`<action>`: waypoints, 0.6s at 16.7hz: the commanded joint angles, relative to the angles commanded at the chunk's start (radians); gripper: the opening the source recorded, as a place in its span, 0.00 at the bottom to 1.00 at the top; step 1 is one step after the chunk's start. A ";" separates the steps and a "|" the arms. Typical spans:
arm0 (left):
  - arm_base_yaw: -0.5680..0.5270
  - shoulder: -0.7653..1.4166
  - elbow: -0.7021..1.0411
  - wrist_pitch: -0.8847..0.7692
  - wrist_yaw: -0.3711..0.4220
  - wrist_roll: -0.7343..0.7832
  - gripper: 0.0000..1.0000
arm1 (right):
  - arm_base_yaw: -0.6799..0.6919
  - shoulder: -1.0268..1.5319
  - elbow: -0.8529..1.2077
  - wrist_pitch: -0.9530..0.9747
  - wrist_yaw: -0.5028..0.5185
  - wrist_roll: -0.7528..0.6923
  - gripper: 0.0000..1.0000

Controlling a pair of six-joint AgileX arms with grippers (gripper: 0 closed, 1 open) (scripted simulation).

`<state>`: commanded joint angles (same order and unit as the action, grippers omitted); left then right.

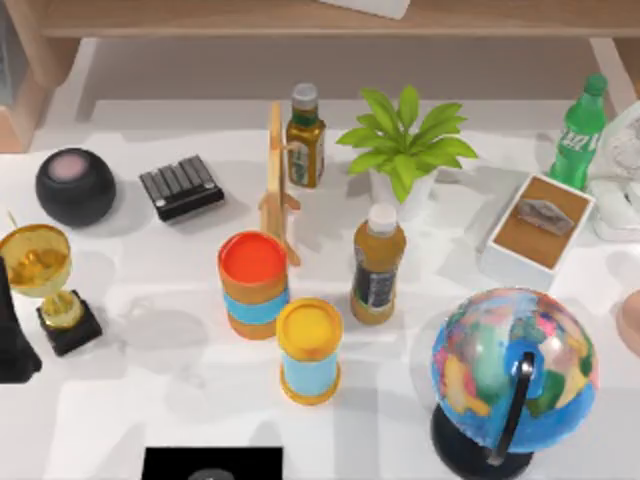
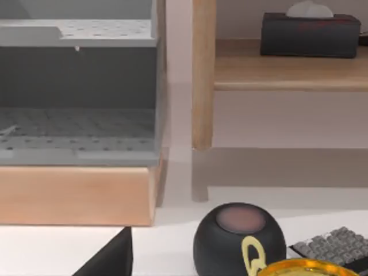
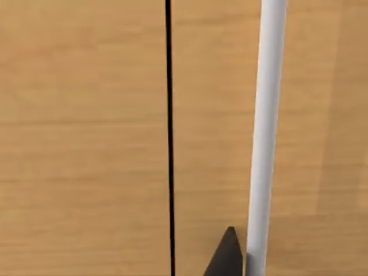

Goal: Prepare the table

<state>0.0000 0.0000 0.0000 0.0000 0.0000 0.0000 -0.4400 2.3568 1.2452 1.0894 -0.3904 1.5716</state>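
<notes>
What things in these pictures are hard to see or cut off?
- Pinkish rounded thing, top view: cut off by the right edge; cannot tell what it is.
- White fan-like object, top view: cut by the right edge.
- Label on the green plastic bottle, top view: too small to read.
- Gold trophy cup, left wrist view: cut by the bottom edge.
- Black box on the white table, top view: cut by the bottom edge.
</notes>
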 joint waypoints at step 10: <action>0.000 0.000 0.000 0.000 0.000 0.000 1.00 | 0.023 -0.087 -0.078 -0.066 0.009 -0.083 1.00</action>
<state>0.0000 0.0000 0.0000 0.0000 0.0000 0.0000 -0.4169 2.2701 1.1668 1.0237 -0.3814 1.4891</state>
